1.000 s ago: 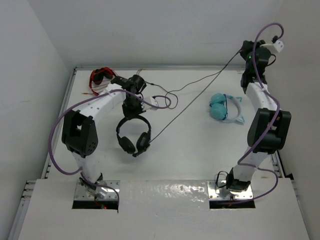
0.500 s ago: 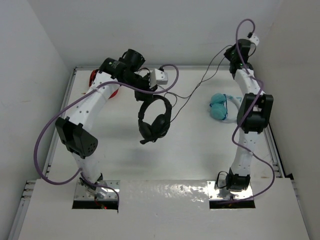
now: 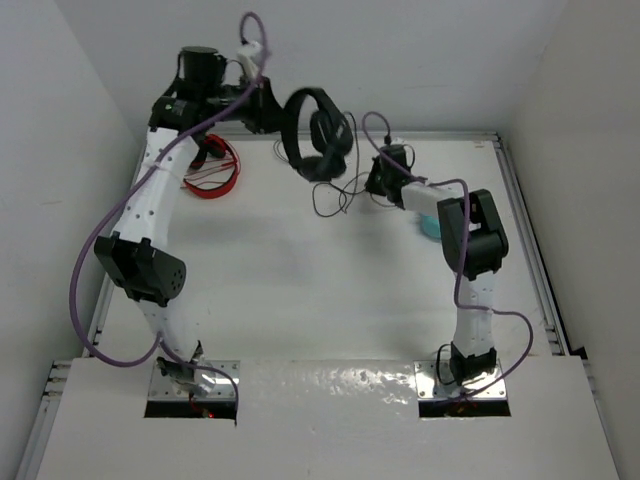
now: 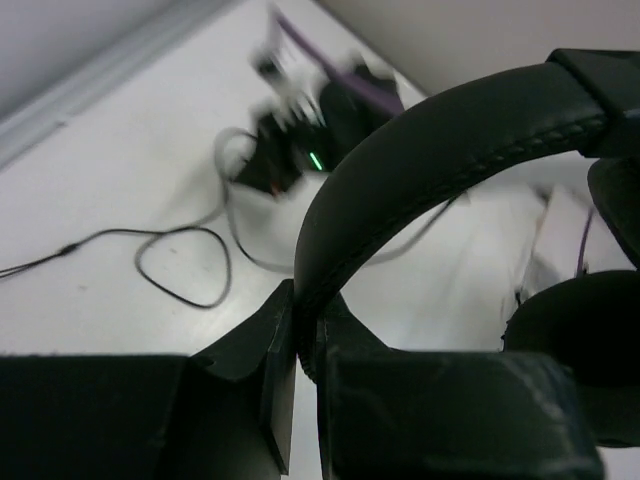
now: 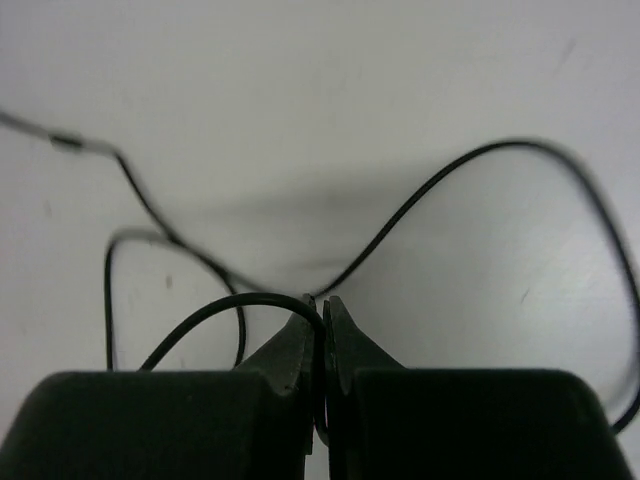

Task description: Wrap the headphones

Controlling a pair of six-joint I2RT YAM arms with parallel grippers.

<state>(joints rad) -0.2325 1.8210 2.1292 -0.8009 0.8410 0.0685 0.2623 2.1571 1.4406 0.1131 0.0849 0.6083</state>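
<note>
The black headphones (image 3: 318,135) hang in the air at the back of the table. My left gripper (image 3: 270,110) is shut on their thin headband (image 4: 450,130), which passes between the fingers in the left wrist view, where the gripper (image 4: 308,320) sits at the bottom. One earcup (image 4: 580,340) hangs at the right. The long dark cable (image 3: 335,195) lies in loose loops on the table below. My right gripper (image 3: 380,180) is low over the table beside the loops. In the right wrist view this gripper (image 5: 320,305) is shut on the cable (image 5: 450,190).
The red headphones (image 3: 215,165) lie at the back left, under my left arm. The teal headphones (image 3: 430,222) lie right of centre, mostly hidden behind my right arm. White walls stand close at the back and both sides.
My left arm has lifted the headphones off the table and carried them up and toward the back wall. My right arm has come down from high at the back right to the table, and the taut cable has gone slack.
</note>
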